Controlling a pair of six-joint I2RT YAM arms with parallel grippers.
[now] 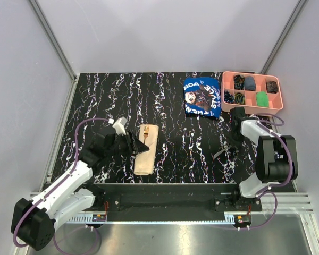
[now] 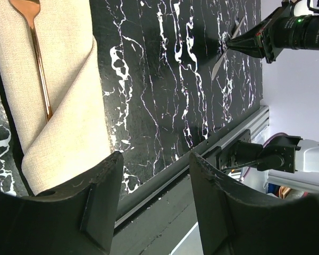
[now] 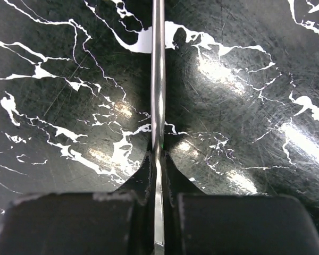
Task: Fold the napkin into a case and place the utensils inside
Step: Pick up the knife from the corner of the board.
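Observation:
The napkin lies folded as a narrow beige case (image 1: pixel 144 150) (image 2: pixel 58 106) on the black marbled table, left of centre. A copper fork (image 2: pixel 40 69) sits tucked in it with its head sticking out. My left gripper (image 1: pixel 133 143) (image 2: pixel 154 159) stands open just left of the case, nothing between its fingers. At the right of the table, my right gripper (image 1: pixel 229 146) (image 3: pixel 158 159) is shut on a thin silver utensil (image 3: pixel 158 79) (image 1: pixel 221 154), low over the tabletop. The left wrist view also shows that utensil (image 2: pixel 219 62) hanging from the right gripper.
A blue printed cloth (image 1: pixel 202 96) lies at the back right beside a pink compartment tray (image 1: pixel 251 109) holding several small items. The table's front rail (image 1: pixel 170 187) runs just below the case. Grey walls close the sides and back.

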